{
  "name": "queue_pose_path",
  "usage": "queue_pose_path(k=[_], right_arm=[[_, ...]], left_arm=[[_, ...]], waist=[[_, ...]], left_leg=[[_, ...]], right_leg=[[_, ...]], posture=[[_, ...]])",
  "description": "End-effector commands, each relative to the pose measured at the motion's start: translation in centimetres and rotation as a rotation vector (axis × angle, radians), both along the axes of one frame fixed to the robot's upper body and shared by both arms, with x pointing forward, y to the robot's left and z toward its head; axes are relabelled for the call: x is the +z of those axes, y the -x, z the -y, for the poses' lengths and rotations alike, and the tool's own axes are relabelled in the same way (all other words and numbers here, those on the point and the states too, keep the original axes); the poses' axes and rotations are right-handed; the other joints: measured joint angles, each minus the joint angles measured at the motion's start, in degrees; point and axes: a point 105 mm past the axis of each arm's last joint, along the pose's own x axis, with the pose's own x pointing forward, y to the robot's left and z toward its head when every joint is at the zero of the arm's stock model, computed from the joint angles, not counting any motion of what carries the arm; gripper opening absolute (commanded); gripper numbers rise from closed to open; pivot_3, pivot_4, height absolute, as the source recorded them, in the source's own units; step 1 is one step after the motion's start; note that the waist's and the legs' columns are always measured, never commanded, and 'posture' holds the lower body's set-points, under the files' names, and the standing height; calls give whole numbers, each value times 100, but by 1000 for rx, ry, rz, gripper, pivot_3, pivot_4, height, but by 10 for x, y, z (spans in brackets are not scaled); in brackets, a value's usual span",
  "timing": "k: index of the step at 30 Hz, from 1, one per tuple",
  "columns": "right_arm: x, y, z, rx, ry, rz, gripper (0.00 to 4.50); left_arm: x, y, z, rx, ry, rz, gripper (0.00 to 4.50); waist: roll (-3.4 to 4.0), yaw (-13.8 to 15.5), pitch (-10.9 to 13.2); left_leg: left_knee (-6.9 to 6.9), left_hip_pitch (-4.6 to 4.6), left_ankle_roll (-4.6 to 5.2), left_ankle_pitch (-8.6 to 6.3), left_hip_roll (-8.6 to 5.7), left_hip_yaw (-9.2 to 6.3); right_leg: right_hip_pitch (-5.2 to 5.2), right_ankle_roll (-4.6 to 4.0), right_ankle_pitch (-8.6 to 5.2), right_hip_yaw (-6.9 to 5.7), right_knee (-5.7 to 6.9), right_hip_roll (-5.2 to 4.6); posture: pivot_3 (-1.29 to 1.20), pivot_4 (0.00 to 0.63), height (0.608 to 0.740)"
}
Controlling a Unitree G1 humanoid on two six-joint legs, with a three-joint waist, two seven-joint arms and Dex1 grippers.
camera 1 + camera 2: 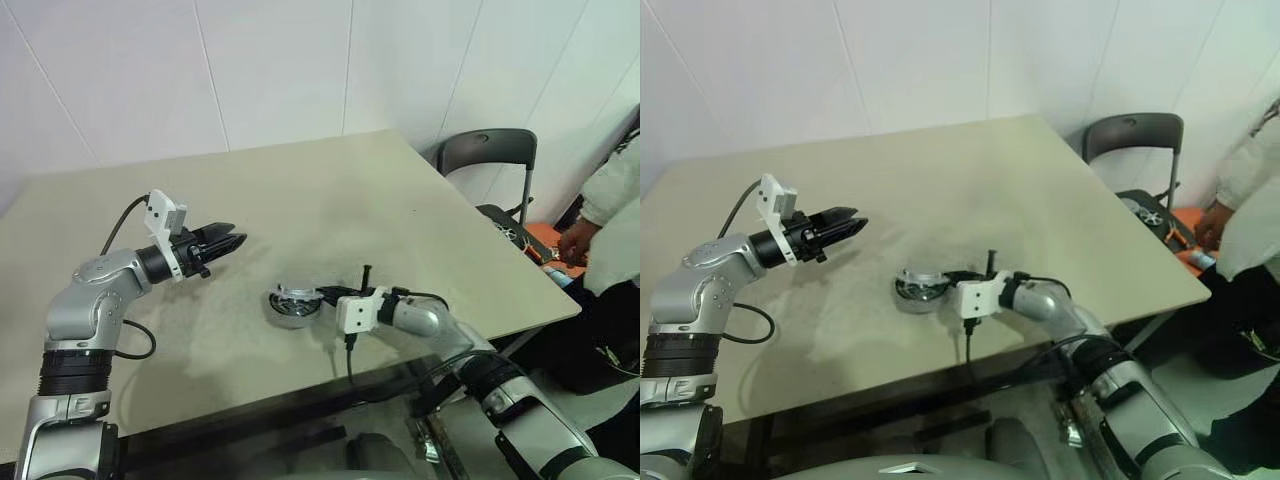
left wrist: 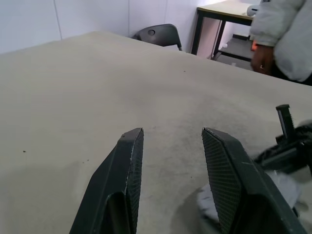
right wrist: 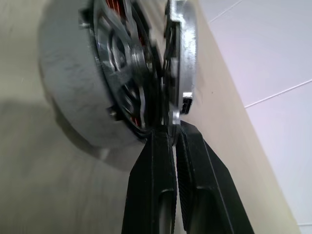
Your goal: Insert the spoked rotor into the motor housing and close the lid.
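Note:
The motor housing (image 1: pixel 290 310) sits on the tan table (image 1: pixel 300 190) near its front edge. In the right wrist view the spoked rotor (image 3: pixel 122 53) lies inside the housing (image 3: pixel 73 83), with copper windings showing between the spokes. The lid (image 3: pixel 187 48) hangs just above it, roughly parallel, with a narrow gap between them. My right gripper (image 1: pixel 322 294) is shut on the lid's rim, its fingertips (image 3: pixel 161 141) pinched tight. My left gripper (image 1: pixel 232 243) hovers open and empty over the table, to the left of the housing, its fingers (image 2: pixel 131 161) well apart.
A dark chair (image 1: pixel 487 160) stands beyond the table's right corner. A person in a white top (image 1: pixel 615 200) is at the far right, a hand over an orange item (image 1: pixel 545 245). A black cable (image 1: pixel 348 355) hangs from my right wrist near the table's front edge.

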Motion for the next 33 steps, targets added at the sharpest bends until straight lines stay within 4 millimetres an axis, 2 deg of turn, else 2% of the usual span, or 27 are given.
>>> queue_pose_path(k=[1,7,14,18,23,25,28,33], right_arm=[[-29,25,7,107,139,-36,16],[-27,38,-11,177,136,6,16],[-29,30,-15,199,227,149,16],[-35,36,-18,261,272,204,16],[-39,39,-18,266,282,220,1400],[-47,35,-13,234,322,197,1969],[-57,32,-2,214,379,164,1969],[-43,22,10,195,343,248,1969]], left_arm=[[15,-3,5,-20,-6,54,2043],[18,-6,3,-20,-9,60,2043],[18,-5,3,-21,-11,60,2043],[17,-3,2,-17,-11,60,2043],[17,-1,2,-9,-10,62,2043],[16,-1,1,-6,-10,61,2043],[16,0,1,-2,-8,60,2043],[16,-1,1,1,-4,62,2043]], waist=[[0,19,0],[-5,-7,-3],[-4,-23,-2],[-7,-34,-4],[-19,-95,-11],[-19,-132,-12],[-26,-165,-16],[-29,-155,-17]], left_leg=[[-2,0,1,0,0,-1],[-7,-1,9,-6,-1,1],[-11,29,10,-6,1,18],[-12,60,10,-7,1,20],[-13,62,10,-6,8,25],[-14,63,10,-7,9,25],[-13,66,10,-6,9,24],[-9,80,10,-6,7,24]], right_leg=[[1,1,0,-2,-2,0],[1,5,-1,1,-12,-2],[15,-2,-6,12,-3,5],[45,8,-26,13,-3,6],[56,8,-26,20,4,15],[63,7,-27,20,6,16],[75,7,-28,19,5,15],[100,6,-30,21,-1,11]], posture=[[0,0,740],[0,0,740],[0,0,740],[0,0,740],[0,0,740],[0,0,740],[0,0,740],[0,0,740]])
